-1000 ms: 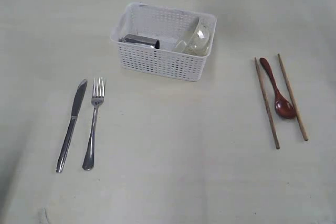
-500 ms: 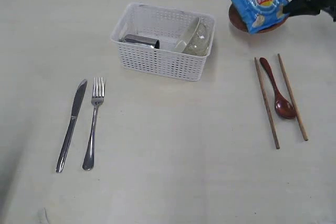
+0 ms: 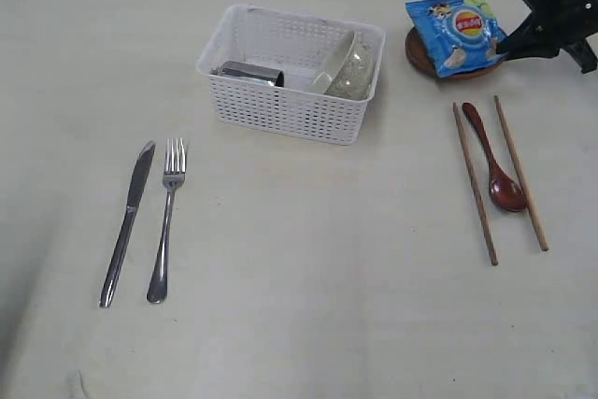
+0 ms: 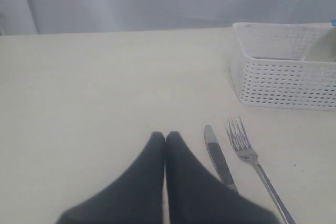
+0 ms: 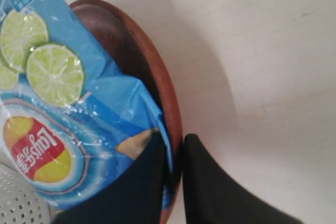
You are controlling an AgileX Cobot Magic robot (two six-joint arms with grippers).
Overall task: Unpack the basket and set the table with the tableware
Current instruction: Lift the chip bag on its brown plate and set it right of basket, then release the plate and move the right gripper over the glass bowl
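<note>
The white basket stands at the back middle of the table, holding a steel cup on its side and a tilted white bowl. A knife and fork lie at the left. At the right a wooden spoon lies between two chopsticks. My right gripper is shut on the rim of the small brown plate, with a blue chip bag on top of it. Its fingers pinch the plate rim and the bag's edge. My left gripper is shut and empty beside the knife.
The plate sits just right of the basket and just behind the chopstick tops. A grey wall runs along the table's far edge. The basket corner shows in the right wrist view.
My right gripper has brought the plate and chip bag down from the top edge of view to the table's back right. Everything else has stayed put.
</note>
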